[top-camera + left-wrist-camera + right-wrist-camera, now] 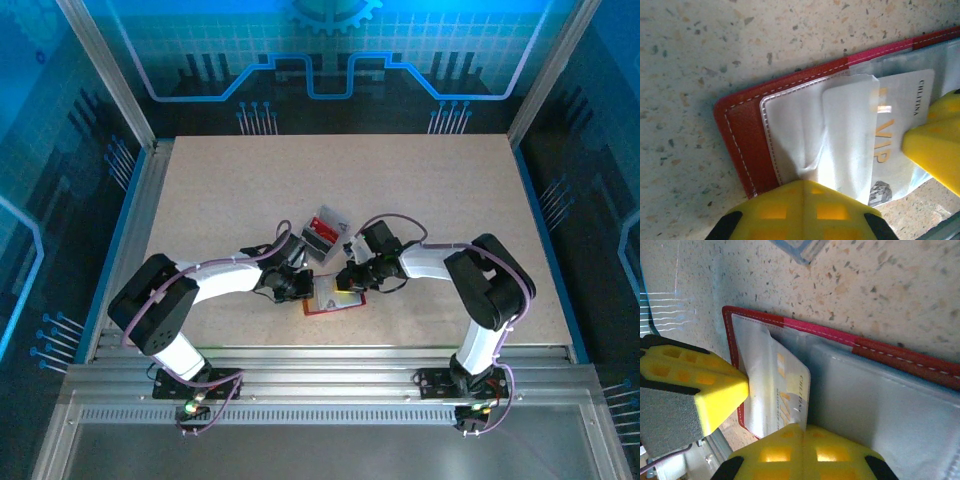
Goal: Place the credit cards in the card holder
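Card holder point(335, 297): a red folding wallet with pale stitching along its border, lying open and flat on the speckled table point(430, 190). It sat near the table's front edge, between the two arms. The left wrist view point(745, 135) showed grey-clear plastic sleeves inside. The outermost sleeve point(795, 130) was creased and lifted away from the red cover. The right wrist view point(880, 347) showed a wider, smoother sleeve panel lying flat on the other half.

Credit card point(900, 110): white, with gold "VIP" lettering and a small line of dark print along one short edge. One end lay under the lifted sleeve and the other end projected past it. It was also seen from the right wrist point(790, 390).

Left gripper point(298, 284): its yellow fingers were pressed together, with only a seam between them point(804, 187). They pinched the card holder at the free edge of the puckered sleeve. From the right wrist it appeared as a yellow block against the wallet's corner point(715, 390).

Right gripper point(348, 277): fingers likewise closed to a seam point(804, 429), nipping the projecting edge of the credit card. From the left wrist its yellow tip sat on the card's outer end point(935, 145).

A shiny tray point(327, 214) stood just beyond the wallet, holding red cards point(320, 236).
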